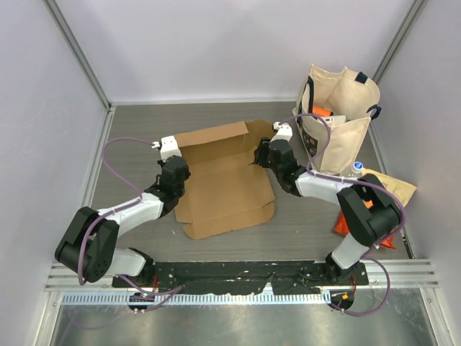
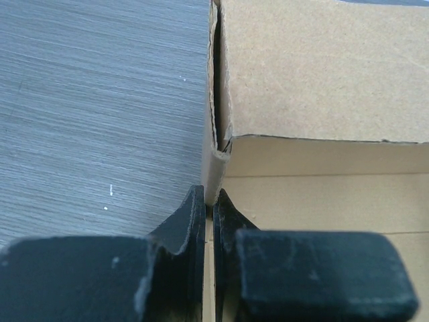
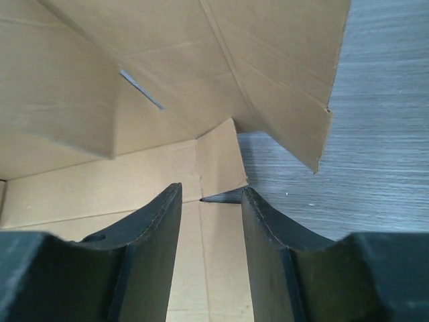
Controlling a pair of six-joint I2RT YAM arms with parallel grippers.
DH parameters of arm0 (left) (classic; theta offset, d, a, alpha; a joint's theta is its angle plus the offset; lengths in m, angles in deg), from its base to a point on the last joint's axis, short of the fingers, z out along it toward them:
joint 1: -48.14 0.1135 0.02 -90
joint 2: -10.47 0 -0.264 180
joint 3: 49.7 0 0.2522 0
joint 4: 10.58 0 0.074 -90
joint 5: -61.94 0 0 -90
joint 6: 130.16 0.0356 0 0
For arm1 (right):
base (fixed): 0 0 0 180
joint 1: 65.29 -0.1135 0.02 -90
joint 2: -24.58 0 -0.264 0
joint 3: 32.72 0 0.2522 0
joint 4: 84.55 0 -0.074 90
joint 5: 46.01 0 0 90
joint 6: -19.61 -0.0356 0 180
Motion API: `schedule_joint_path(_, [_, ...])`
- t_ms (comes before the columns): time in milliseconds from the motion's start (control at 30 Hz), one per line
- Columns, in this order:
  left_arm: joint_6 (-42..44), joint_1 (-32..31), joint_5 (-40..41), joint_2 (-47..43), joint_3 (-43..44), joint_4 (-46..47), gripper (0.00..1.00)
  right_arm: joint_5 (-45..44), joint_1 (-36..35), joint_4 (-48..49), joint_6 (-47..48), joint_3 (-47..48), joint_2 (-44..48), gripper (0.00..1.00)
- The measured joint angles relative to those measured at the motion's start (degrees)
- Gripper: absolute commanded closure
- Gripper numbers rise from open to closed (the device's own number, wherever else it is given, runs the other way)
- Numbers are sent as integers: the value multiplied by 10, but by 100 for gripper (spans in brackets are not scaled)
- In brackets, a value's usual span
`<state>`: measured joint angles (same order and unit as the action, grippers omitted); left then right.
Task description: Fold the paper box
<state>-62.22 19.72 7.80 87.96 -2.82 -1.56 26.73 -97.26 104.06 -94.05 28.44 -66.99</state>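
Note:
The paper box (image 1: 223, 180) is a brown die-cut cardboard sheet lying mid-table, its back panel raised. My left gripper (image 1: 175, 167) is at its left edge, shut on the upright left side flap (image 2: 216, 168), pinched between the fingertips (image 2: 198, 201). My right gripper (image 1: 261, 155) is at the box's right edge, open, its fingers (image 3: 161, 215) straddling a small side flap (image 3: 221, 161) that is bent upward. The raised back panel (image 3: 201, 60) with a slit fills the upper part of the right wrist view.
A cream canvas tote bag (image 1: 338, 119) stands at the back right, close behind my right arm. An orange snack bag (image 1: 364, 223) and a brown paper piece (image 1: 395, 187) lie at the right. White enclosure walls surround the grey table (image 1: 137, 144).

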Motion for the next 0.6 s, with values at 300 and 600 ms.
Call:
schedule_joint_path(300, [0, 0, 0, -1, 0, -4, 100, 22, 23, 12, 27, 46, -118, 49])
schedule_joint_path(600, [-1, 0, -1, -1, -1, -4, 100, 59, 30, 26, 35, 88, -160, 55])
